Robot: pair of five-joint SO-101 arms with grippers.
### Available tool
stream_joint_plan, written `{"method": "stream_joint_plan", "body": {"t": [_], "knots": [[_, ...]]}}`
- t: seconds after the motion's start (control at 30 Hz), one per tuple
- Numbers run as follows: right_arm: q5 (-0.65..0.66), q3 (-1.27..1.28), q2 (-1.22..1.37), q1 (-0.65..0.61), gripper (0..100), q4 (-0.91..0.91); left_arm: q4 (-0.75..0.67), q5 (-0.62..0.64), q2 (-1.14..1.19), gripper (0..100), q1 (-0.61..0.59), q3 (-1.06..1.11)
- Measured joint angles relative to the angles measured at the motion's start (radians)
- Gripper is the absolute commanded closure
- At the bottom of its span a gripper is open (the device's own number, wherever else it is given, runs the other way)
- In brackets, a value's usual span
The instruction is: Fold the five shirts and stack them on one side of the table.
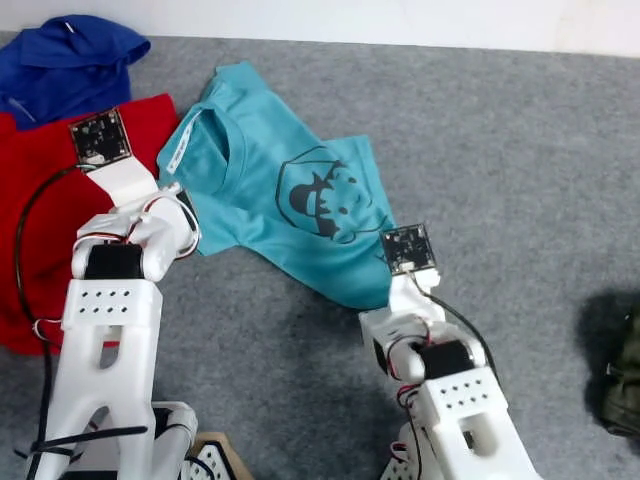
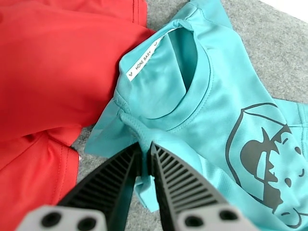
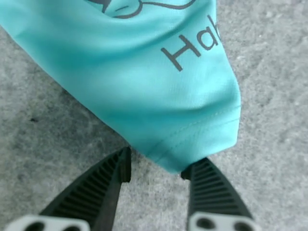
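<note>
Shirt in teal [image 1: 265,205] lies rumpled in the middle of the table [image 1: 520,150], print up. The left pincer [image 2: 146,148] is clenched on a fold beside its collar; the right pincer [image 3: 156,166] stands released, jaws astride its hem. A red shirt [image 1: 40,230] lies at the left edge, a blue shirt [image 1: 60,60] in the far left corner.

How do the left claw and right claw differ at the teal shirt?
The left claw is shut, pinching a fold of the teal shirt near its collar; the right claw is open, jaws either side of the hem corner. The left claw lies beside the red shirt; the right claw over grey table. Both are at the same shirt.
</note>
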Motion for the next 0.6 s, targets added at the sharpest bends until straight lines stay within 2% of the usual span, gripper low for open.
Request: {"method": "stream_joint_plan", "body": {"t": [0.17,0.6], "knots": [[0.009,-0.038,0.196,0.006,97.3,-0.112,-0.002,0.0,0.0,99,0.0,0.0],[0.021,-0.083,0.321,0.164,97.5,-0.494,-0.002,0.0,0.0,99,0.017,0.029]]}}
